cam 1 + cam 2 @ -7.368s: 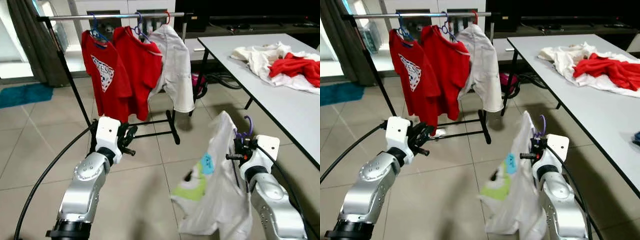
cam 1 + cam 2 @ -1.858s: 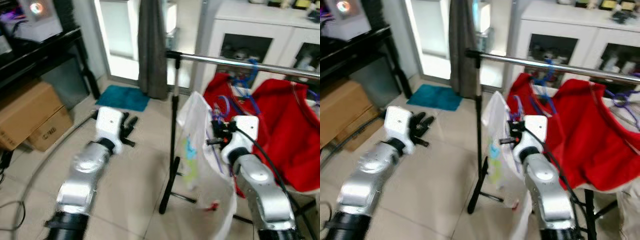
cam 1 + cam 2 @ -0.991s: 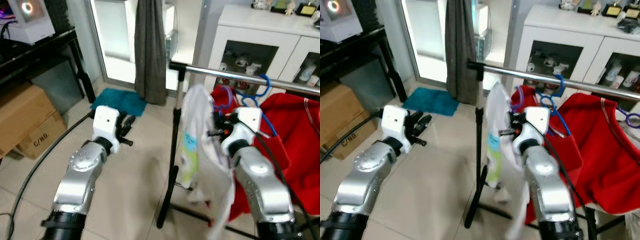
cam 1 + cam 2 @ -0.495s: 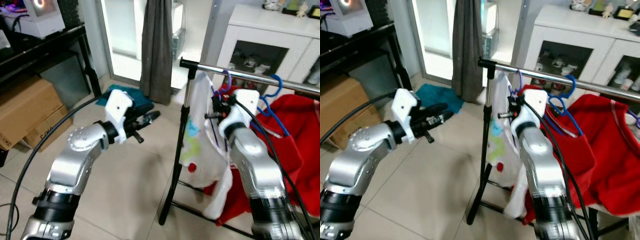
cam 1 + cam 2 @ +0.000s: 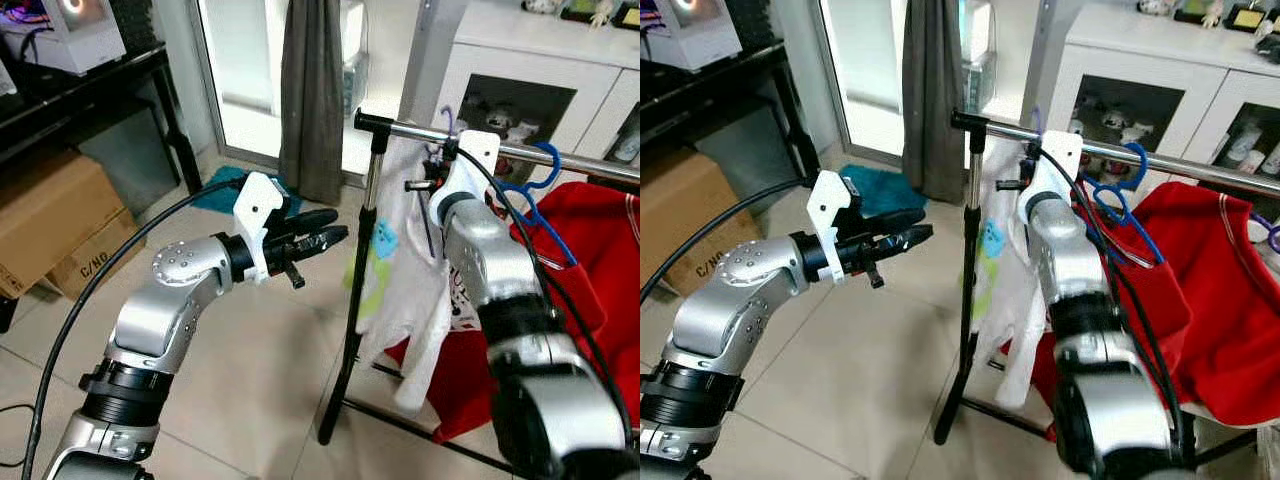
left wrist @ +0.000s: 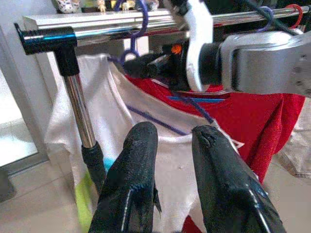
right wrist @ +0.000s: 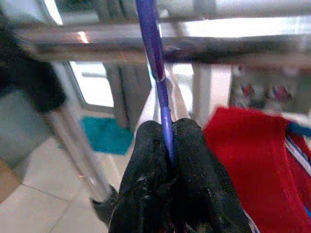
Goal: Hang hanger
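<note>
A purple hanger (image 7: 154,73) carries a white shirt (image 5: 400,275) with a blue and green print. My right gripper (image 7: 167,145) is shut on the hanger's neck, up at the left end of the silver rail (image 5: 525,153). The hook (image 6: 141,22) curves up over the rail beside the black end cap (image 5: 370,122). My left gripper (image 5: 335,237) reaches toward the stand post (image 5: 356,300) from the left. Its fingers (image 6: 138,145) are slightly parted with nothing between them, and they point at the white shirt.
Red shirts (image 5: 575,300) and a blue hanger (image 5: 538,185) hang further right on the rail. A cardboard box (image 5: 50,225) and a black shelf stand at the left. A grey curtain (image 5: 312,90), a teal mat and a white cabinet (image 5: 520,60) lie behind. A black cable loops beside my left arm.
My right gripper has lifted the hanger and shirt higher, bringing the hook up to the rail. My left arm has stretched further toward the stand post.
</note>
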